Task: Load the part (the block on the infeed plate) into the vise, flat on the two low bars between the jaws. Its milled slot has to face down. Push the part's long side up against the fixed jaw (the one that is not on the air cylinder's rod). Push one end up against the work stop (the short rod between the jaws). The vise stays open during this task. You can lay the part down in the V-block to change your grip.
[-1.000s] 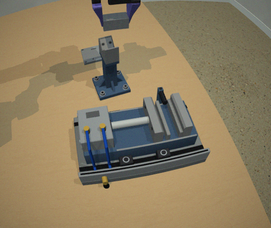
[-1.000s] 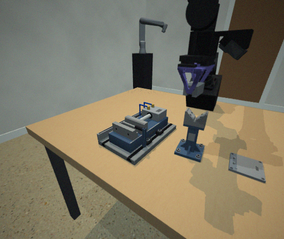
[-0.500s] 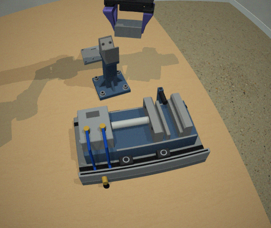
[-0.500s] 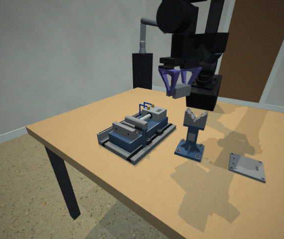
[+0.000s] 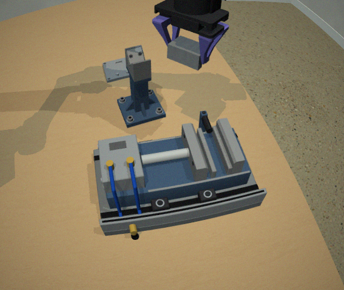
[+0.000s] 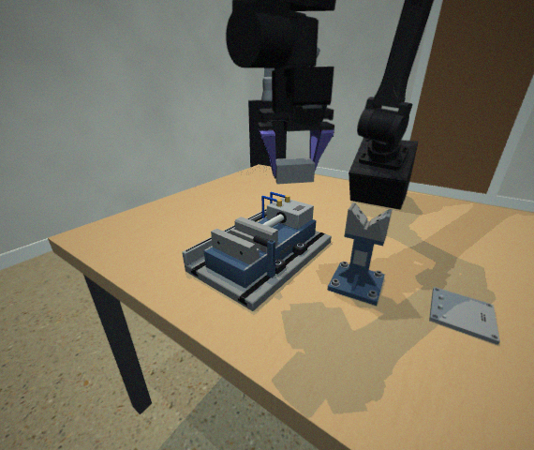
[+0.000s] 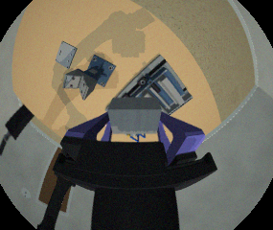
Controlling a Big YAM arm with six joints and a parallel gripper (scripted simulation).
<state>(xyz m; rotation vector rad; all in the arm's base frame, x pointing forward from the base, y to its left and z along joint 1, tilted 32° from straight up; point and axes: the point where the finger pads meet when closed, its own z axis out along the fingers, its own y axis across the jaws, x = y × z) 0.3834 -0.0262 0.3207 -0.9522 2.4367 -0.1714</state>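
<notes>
My gripper (image 5: 187,51) with purple fingers is shut on the grey block part (image 5: 184,57), holding it high in the air above the table. It also shows in the exterior view (image 6: 295,170) and the wrist view (image 7: 134,114). The slot is not visible from here. The vise (image 5: 178,168) sits below and nearer, open. The moving jaw (image 5: 193,151) is on the white rod (image 5: 165,155). The fixed jaw (image 5: 231,145) is to the right, with two low bars (image 5: 215,151) between them. The black work stop (image 5: 206,123) is at the far end of the gap.
The V-block on its blue stand (image 5: 139,89) is left of the gripper and lower. The grey infeed plate (image 5: 115,70) lies bare behind it. The arm's black base (image 6: 378,176) stands at the table's back. The table edge runs close on the right.
</notes>
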